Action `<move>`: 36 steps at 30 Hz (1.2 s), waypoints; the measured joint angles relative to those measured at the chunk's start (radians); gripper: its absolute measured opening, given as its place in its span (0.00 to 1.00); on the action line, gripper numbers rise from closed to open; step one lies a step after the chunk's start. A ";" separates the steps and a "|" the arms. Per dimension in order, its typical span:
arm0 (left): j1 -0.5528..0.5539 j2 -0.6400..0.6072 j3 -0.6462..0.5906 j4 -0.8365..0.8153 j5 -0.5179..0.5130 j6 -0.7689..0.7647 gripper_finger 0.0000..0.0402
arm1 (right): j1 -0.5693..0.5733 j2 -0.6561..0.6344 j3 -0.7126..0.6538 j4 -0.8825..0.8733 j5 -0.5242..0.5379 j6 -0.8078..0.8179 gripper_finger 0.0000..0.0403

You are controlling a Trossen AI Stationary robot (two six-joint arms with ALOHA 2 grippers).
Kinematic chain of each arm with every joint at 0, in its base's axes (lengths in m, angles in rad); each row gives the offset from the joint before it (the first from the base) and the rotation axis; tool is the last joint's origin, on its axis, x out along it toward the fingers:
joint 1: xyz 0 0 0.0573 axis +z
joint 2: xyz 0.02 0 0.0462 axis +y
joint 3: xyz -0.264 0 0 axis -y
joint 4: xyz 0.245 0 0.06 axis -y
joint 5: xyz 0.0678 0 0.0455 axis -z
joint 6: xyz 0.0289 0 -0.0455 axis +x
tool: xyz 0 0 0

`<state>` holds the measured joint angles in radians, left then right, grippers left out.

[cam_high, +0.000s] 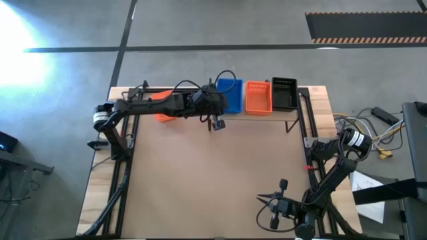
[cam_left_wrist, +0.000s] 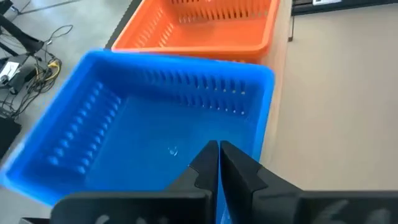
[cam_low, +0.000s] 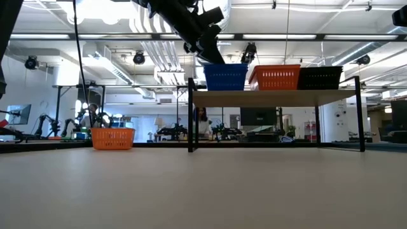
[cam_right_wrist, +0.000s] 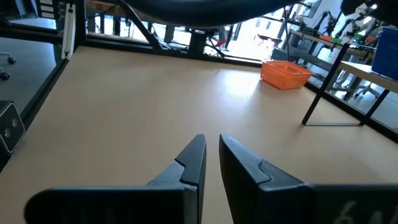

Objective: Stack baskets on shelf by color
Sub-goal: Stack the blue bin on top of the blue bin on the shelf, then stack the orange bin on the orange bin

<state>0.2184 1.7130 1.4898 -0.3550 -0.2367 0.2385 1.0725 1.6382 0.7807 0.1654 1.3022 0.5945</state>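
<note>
Three baskets sit side by side on the shelf (cam_low: 280, 95) at the table's far side: blue (cam_high: 231, 95), orange (cam_high: 259, 97) and black (cam_high: 285, 93). Another orange basket (cam_low: 113, 137) rests on the tabletop left of the shelf, partly under my left arm in the high view. My left gripper (cam_left_wrist: 219, 149) is shut and slants down over the blue basket's left end (cam_low: 216, 58). My right gripper (cam_right_wrist: 212, 146) waits near the table's front right corner (cam_high: 270, 207). A narrow gap shows between its fingers, with nothing in it. My left gripper has its shut fingertips (cam_left_wrist: 208, 155) at the rim of the blue basket's left end wall, slanting down from the table's left. Its own body hides that rim, so I cannot tell whether the fingertips touch it.
Black frame rails (cam_high: 123, 173) run along the table's left and right edges. The shelf's thin black legs (cam_low: 190, 117) stand on the tabletop. Bare tabletop (cam_high: 213, 180) stretches between the shelf and the near edge. Cables (cam_high: 373, 133) lie on the floor at the right.
</note>
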 joint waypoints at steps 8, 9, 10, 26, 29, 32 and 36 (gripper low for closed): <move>-0.032 -0.004 0.051 0.007 0.000 0.000 0.00 | 0.000 0.000 0.000 0.000 0.000 0.000 0.09; -0.038 -0.005 0.062 0.007 0.000 0.001 0.00 | 0.000 0.000 0.000 0.000 0.000 0.000 0.09; -0.045 -0.005 0.074 0.008 0.000 0.002 0.00 | 0.000 0.000 0.000 0.000 0.000 0.000 0.09; -0.278 -0.051 0.092 -0.397 -0.119 -0.036 0.00 | 0.050 -0.002 0.000 0.003 0.063 0.091 0.09; -0.268 -0.103 0.010 -0.510 -0.173 -0.122 0.00 | 0.065 -0.002 0.000 -0.004 0.058 0.106 0.09; -0.226 -0.189 -0.114 -0.562 -0.185 -0.186 0.00 | 0.066 -0.002 0.000 -0.003 0.058 0.105 0.09; -0.131 -0.331 -0.305 -0.570 -0.183 -0.244 0.01 | 0.066 -0.002 0.000 -0.009 0.058 0.103 0.09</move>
<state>0.0873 1.3821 1.1851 -0.9253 -0.4198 -0.0060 1.1389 1.6363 0.7807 0.1564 1.3602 0.6972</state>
